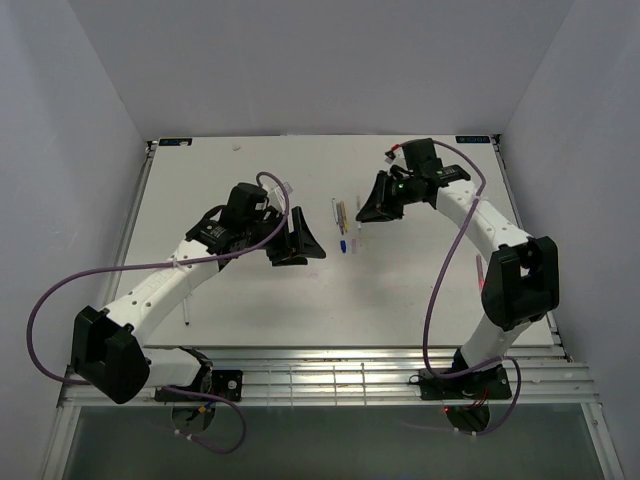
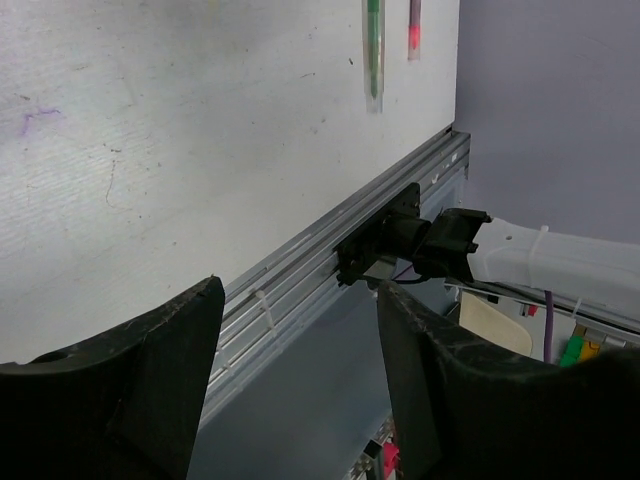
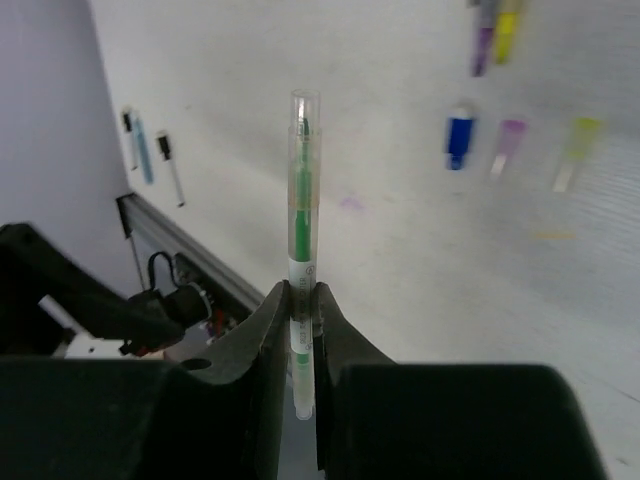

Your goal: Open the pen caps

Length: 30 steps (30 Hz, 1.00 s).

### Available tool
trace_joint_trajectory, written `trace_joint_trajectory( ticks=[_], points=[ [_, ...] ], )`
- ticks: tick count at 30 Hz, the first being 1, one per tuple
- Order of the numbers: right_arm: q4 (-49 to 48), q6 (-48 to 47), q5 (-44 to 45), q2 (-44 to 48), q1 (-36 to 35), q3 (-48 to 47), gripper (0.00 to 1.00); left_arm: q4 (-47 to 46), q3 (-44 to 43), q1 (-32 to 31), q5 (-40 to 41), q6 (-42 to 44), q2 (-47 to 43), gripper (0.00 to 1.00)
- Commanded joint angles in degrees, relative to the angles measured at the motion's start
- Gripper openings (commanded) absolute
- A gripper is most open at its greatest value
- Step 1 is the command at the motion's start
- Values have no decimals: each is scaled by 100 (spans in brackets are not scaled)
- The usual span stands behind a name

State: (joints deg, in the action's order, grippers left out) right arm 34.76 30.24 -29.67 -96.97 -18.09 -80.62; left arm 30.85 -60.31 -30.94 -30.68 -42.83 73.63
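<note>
My right gripper is shut on a green pen, held roughly level above the table, with its clear cap on the far end. On the table beyond it lie a blue pen cap, a pink one and a pale yellow one, with more pens past them. From above, the pens and caps lie between my two grippers. My left gripper hovers to their left; it is open with nothing between its fingers.
A green pen and a pink pen lie near the table's right side. Three thin pens rest near the left edge, one showing from above. The metal rail marks the near table edge.
</note>
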Motion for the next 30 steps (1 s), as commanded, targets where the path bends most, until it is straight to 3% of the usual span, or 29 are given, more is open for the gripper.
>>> trace_joint_trajectory(
  ticks=[1,10,23,30],
  points=[
    [-295,615,-882,-24,-502,-559,8,-299,-253,-35,-158,37,90,73],
    [-462,799,-1032,-15,-951,-481,8,-281,-279,-299,579,82,117,72],
    [-584,1027,-839,46,-1311,-209,8,-853,-200,-439,405,-261,257,69],
    [-743,1221,-795,73,-1417,-139,8,-870,-147,-492,422,-305,328,63]
  ],
)
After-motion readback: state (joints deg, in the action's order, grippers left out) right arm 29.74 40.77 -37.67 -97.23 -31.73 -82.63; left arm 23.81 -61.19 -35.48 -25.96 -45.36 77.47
